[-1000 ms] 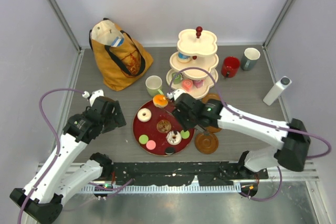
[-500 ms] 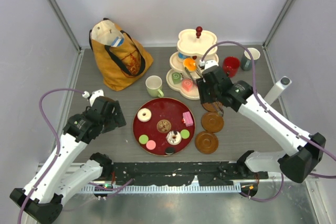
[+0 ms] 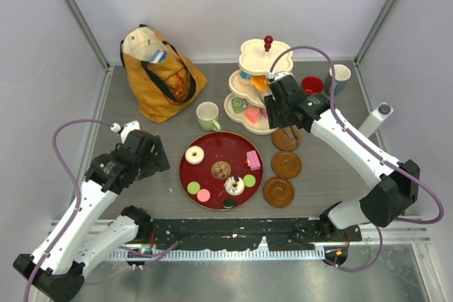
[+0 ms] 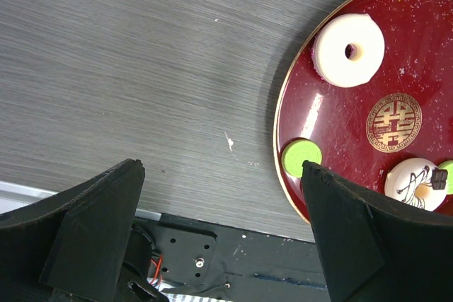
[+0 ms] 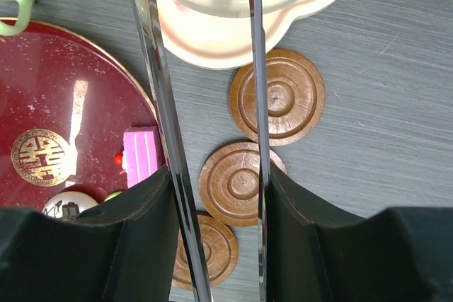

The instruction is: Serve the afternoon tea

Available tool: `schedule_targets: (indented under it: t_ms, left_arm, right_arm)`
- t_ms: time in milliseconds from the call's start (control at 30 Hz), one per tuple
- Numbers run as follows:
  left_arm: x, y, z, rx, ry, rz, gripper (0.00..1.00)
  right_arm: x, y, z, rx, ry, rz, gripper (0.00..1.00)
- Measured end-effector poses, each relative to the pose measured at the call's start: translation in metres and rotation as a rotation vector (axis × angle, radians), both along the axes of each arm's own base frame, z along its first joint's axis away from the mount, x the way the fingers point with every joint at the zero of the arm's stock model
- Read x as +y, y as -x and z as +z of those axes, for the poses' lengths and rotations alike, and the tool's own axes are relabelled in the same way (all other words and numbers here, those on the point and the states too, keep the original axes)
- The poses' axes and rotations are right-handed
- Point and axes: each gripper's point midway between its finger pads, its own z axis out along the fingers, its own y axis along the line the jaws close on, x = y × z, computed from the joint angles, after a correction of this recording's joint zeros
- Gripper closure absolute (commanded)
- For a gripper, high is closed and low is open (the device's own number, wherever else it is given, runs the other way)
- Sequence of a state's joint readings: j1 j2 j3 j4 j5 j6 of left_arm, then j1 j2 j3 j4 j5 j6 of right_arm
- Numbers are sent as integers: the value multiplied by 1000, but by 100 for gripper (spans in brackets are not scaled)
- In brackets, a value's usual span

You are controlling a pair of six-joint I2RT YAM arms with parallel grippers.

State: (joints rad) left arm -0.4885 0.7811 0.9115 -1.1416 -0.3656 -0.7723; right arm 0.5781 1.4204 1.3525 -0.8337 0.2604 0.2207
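My right gripper (image 3: 277, 102) is shut on metal tongs (image 5: 159, 104). The tongs reach over the cream tiered stand (image 3: 263, 54), with an orange donut (image 3: 260, 82) at their tips by the middle tier; in the right wrist view the tips are out of the picture, past its top edge. The dark-red tray (image 3: 237, 152) holds a white donut (image 3: 194, 155), a pink cake slice (image 3: 252, 160), a chocolate-striped donut (image 3: 234, 186) and some macarons (image 3: 193, 188). The pale green mug (image 3: 207, 115) stands behind the tray, the red mug (image 3: 311, 85) and grey-blue mug (image 3: 339, 76) right of the stand. My left gripper (image 3: 150, 155) is open and empty, left of the tray.
Three round wooden coasters (image 3: 287, 165) lie right of the tray, under my right arm. A mustard-yellow tote bag (image 3: 159, 76) stands at the back left. A white cylinder (image 3: 373, 122) stands at the far right. The stand's lower tier holds small pastries (image 3: 238, 104).
My right arm has carried the orange donut in the tongs from the tray's far edge up to the stand's middle tier. The left arm has not moved.
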Motion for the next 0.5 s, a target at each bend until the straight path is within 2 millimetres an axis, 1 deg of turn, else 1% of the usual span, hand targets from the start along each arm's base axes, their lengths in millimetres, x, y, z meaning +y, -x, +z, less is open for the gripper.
schedule_targets:
  t_ms: [167, 233, 367, 500]
  left_arm:
    - [0, 0, 0, 0, 0, 0, 0]
    - [0, 0, 0, 0, 0, 0, 0]
    - [0, 0, 0, 0, 0, 0, 0]
    - [0, 0, 0, 0, 0, 0, 0]
  right_arm:
    - [-5, 2, -4, 20, 13, -11, 40]
    - [-5, 3, -4, 23, 14, -12, 37]
    - [-6, 5, -1, 17, 9, -10, 36]
    - [-6, 8, 9, -5, -12, -6, 35]
